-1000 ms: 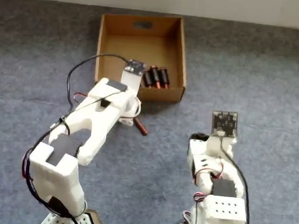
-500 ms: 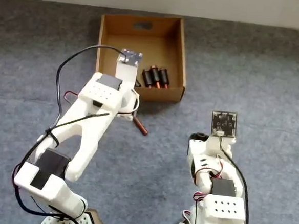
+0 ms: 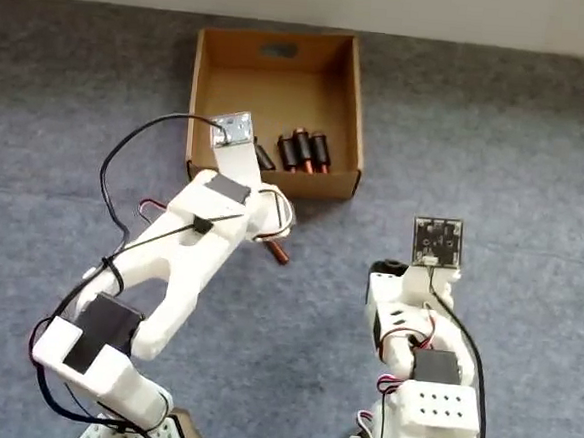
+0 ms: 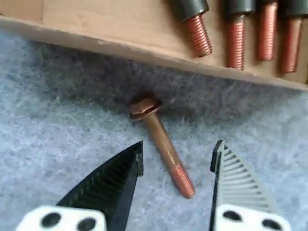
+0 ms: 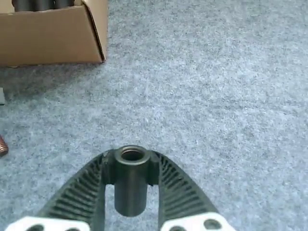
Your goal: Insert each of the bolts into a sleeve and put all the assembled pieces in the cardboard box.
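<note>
At upper centre of the overhead frame, the cardboard box (image 3: 358, 103) holds four assembled pieces (image 4: 238, 43), one bolt (image 4: 163, 144) lies on the worktop (image 3: 538, 146) just outside, between the spread left end effector (image 4: 179, 147), and the right end effector (image 5: 130, 156) pinches a sleeve (image 5: 130, 187).

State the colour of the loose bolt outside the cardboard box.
The hex-headed metal bolt is coppery brown; left wrist view.

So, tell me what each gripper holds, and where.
Right gripper grips the sleeve by its sides, near the open end. Left gripper holds nothing; open over the bolt.
</note>
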{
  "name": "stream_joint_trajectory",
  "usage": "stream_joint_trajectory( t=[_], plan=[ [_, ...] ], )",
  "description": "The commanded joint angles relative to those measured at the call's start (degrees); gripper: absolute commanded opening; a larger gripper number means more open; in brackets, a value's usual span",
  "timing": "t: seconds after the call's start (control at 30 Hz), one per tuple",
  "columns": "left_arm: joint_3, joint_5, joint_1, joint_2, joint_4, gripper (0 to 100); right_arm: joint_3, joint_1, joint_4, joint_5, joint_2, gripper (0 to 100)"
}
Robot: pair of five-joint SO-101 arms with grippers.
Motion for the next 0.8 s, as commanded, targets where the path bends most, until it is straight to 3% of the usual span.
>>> stream_joint_trajectory(
  t=[0.0,0.13,0.3,0.47,0.77],
  plan=[
    [-1.36,1.58,0.13,2.24,-2.02,24,-0.22,0.4,-1.1,-0.7,-0.66,0.5],
    [-4.18,1.76,0.13,8.22,0.26,24,-0.22,0.4,-1.1,-0.7,-0.66,0.5],
    [-10.42,1.49,0.22,11.03,9.76,23,-0.22,0.4,-1.1,-0.7,-0.66,0.5],
    [-13.14,1.32,0.13,10.95,16.97,1,-0.22,0.4,-1.1,-0.7,-0.66,0.5],
    [-12.44,-10.37,0.13,10.24,28.84,1,-0.22,0.4,-1.1,-0.62,-0.66,0.5]
  ],
)
